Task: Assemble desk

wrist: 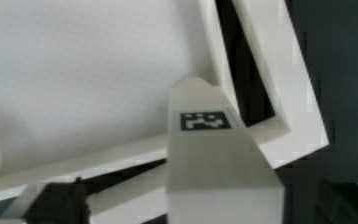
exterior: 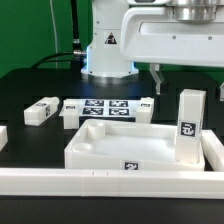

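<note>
Exterior view shows the desk top (exterior: 100, 156), a wide rimmed white tray, lying flat on the black table (exterior: 30, 85); one upright leg (exterior: 188, 120) stands in its corner on the exterior view's right, tag facing the camera; the loose legs (exterior: 40, 111) lie beyond its far rim, beside the marker board (exterior: 105, 108). The gripper (exterior: 158, 78) hangs right over the upright leg's top; only one dark finger shows, so whether the fingers are spread or closed I cannot tell.

Wrist view looks down along the upright leg (wrist: 208, 150) into the desk top (wrist: 87, 80), the leg's foot close against the tray's corner wall.

By the look of it, these parts are hard moulded plastic: stiff, light, smooth enough to slip. A leg is best taken across two opposite flat faces, near its upper half, squarely so it does not twist. The desk top is too wide to span, so its rim wall is the only hold; being light, it may slide if pushed.
</note>
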You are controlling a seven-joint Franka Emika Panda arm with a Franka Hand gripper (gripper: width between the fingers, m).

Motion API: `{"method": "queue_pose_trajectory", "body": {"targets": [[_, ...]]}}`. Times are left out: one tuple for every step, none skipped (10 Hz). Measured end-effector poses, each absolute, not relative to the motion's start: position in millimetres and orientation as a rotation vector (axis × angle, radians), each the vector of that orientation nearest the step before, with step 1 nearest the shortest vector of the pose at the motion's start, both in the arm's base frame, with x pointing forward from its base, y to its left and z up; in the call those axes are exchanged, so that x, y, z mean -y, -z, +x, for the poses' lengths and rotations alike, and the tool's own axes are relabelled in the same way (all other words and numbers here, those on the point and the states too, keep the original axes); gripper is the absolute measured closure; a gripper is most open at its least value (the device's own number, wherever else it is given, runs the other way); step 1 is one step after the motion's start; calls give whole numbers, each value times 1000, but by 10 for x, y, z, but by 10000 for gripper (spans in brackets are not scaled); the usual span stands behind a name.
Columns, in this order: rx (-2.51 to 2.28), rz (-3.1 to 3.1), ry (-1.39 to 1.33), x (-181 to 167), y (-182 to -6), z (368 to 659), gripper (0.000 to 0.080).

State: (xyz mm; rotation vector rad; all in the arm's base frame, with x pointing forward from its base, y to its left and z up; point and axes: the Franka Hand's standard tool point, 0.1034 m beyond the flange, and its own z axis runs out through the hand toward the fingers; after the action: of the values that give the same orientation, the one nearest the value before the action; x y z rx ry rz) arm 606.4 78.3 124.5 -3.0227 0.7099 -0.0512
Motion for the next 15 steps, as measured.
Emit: {"method": "queue_pose_trajectory", "body": {"targets": [[-716, -3021, 50, -796, -1249, 6012, 152], [-714, -3021, 49, -792, -1241, 6018, 152], [-714, -3022, 49, -793, -1239, 6019, 151], [-731, -3018, 44, -811, -1237, 6012, 151], [-740, -3014, 49, -878, -1231, 6003, 151], [-695, -3016, 90, -867, -1189, 5908, 151], [-673, -3014, 101, -810, -1149, 5736, 151], [-676, -3014, 96, -785, -1126, 5652, 151], [-673, -3014, 101, -798, -1130, 5677, 151], [-673, -3014, 100, -797, -1125, 5676, 151], [-673, -3014, 98, -796, -1121, 5673, 151], [-674, -3015, 93, -790, -1111, 5640, 151], [-676, -3019, 80, -758, -1080, 5526, 151], [-664, -3023, 83, -676, -967, 5330, 151], [-663, -3028, 68, -602, -845, 5126, 151]]}}
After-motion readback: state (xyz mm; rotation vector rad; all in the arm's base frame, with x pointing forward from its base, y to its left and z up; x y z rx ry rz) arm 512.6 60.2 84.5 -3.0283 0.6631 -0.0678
